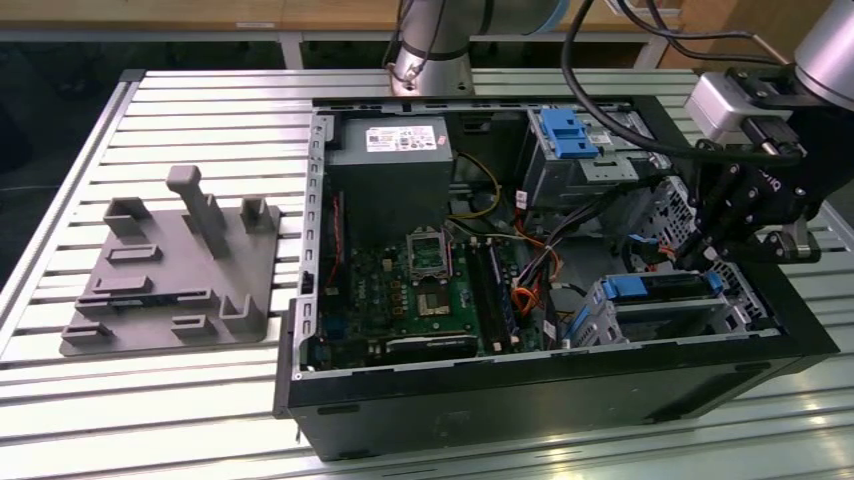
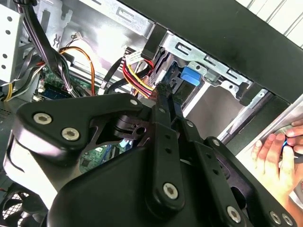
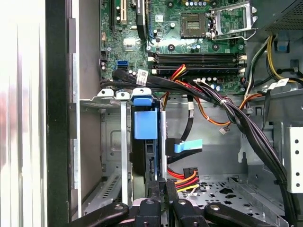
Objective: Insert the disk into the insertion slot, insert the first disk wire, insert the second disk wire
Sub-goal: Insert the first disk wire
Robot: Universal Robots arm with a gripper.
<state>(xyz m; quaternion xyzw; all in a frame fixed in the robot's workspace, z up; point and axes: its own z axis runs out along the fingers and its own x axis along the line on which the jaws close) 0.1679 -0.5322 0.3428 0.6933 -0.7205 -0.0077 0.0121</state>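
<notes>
The disk sits in the insertion slot, at four o'clock of the case in the exterior view. The end effector, closed, holds the plug of the red-yellow wire. A skewed plug could jam or snag neighbouring cables.

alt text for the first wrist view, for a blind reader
The tool sits close by the disk, which stands in its slot inside an open computer case. Black wires run past the motherboard.
</notes>
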